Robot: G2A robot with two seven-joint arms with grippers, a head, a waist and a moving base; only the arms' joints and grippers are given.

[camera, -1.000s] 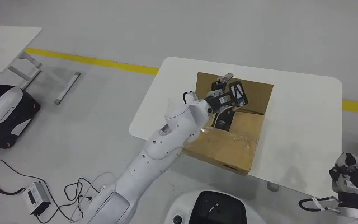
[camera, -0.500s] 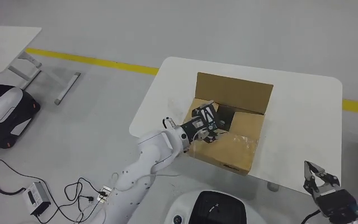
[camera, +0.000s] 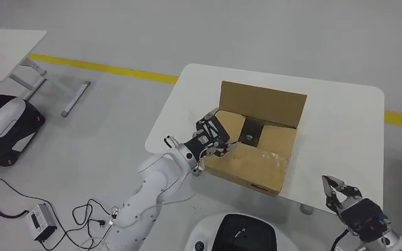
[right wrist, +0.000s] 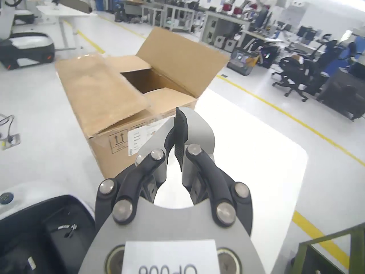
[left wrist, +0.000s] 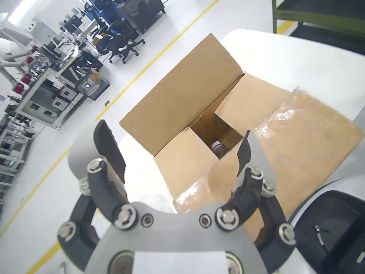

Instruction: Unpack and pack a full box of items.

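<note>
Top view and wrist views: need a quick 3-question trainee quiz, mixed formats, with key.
1. True or false: the left gripper is holding an item taken from the box.
2. Through the box's opening, the left wrist view shows: A) a capped bottle B) a folded cloth C) a coiled cable.
3. Fill in: the box's far flap stands ____, while the taped near flap lies flat across the top.

Key: 1 false, its fingers are open and empty, near the box's corner; 2 A; 3 upright.
</note>
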